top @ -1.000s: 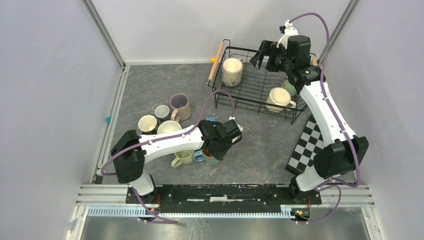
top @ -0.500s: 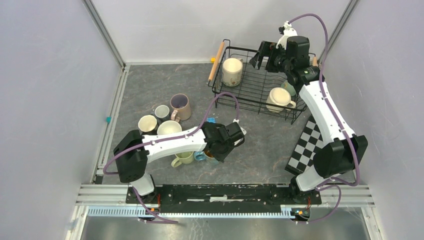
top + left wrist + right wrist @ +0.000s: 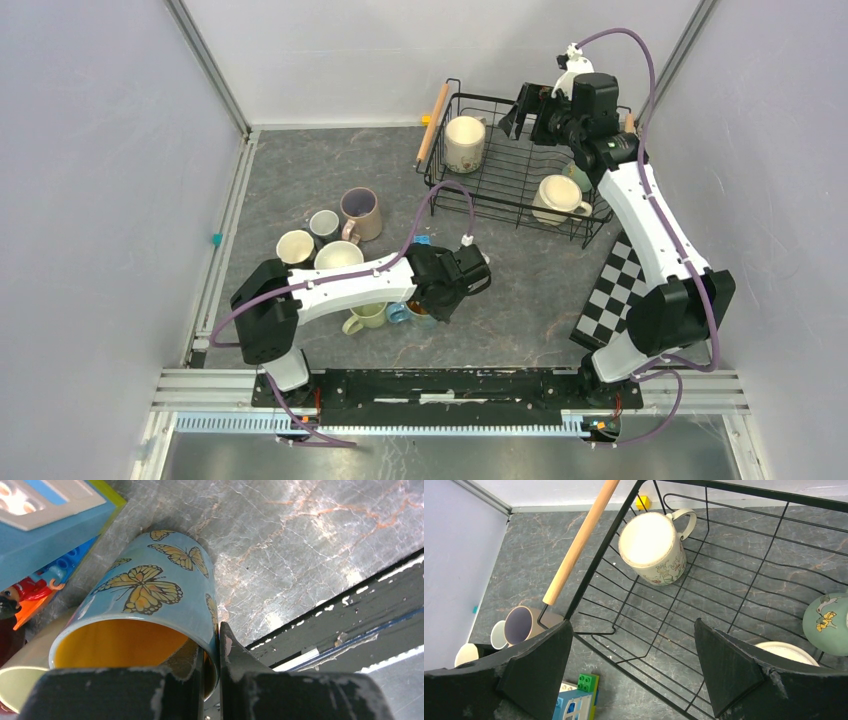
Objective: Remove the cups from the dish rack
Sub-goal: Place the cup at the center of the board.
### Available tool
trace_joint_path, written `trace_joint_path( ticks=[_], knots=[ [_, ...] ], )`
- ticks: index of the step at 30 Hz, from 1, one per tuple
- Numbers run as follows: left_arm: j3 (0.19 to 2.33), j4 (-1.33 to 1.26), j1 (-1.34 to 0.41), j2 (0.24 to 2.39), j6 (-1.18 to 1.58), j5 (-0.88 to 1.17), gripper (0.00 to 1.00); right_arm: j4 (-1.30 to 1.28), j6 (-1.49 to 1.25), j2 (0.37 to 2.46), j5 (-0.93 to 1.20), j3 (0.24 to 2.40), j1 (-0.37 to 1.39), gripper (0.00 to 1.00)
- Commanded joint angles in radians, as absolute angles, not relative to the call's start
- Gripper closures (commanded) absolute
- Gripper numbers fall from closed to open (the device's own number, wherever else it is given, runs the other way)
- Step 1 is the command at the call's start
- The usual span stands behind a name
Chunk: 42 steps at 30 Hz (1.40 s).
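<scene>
My left gripper (image 3: pixel 212 640) was clamped on the rim of the butterfly cup (image 3: pixel 150 590), one finger inside, bringing it to the unloaded cups (image 3: pixel 340 235) at the near left. My right gripper (image 3: pixel 632 625) hung wide open over the dish rack (image 3: pixel 602 550), far right, ready for the cream cup (image 3: pixel 651 540).
</scene>
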State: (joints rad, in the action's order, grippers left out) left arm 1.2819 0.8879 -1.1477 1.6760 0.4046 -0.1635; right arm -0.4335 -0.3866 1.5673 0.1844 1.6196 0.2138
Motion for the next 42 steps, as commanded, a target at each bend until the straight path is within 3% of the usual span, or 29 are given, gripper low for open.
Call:
trace_joint_path(
  ticks=[1,24,32,42],
  knots=[
    [1.31,0.922,-1.149,1.663,0.526,-0.268,0.98,-0.392,-0.373,1.555,0.204,1.608,0.21,0.02],
    [1.257,0.933,-1.144,1.616,0.655,-0.278,0.97,-0.366,-0.378,1.55,0.24,1.56,0.209,0.02],
    [1.253,0.934,-1.131,1.603,0.635,-0.279,0.73,-0.365,-0.378,1.557,0.243,1.558,0.21,0.02],
    [1.292,0.952,-1.13,1.588,0.597,-0.292,0.59,-0.363,-0.378,1.568,0.241,1.561,0.21,0.02]
  ],
)
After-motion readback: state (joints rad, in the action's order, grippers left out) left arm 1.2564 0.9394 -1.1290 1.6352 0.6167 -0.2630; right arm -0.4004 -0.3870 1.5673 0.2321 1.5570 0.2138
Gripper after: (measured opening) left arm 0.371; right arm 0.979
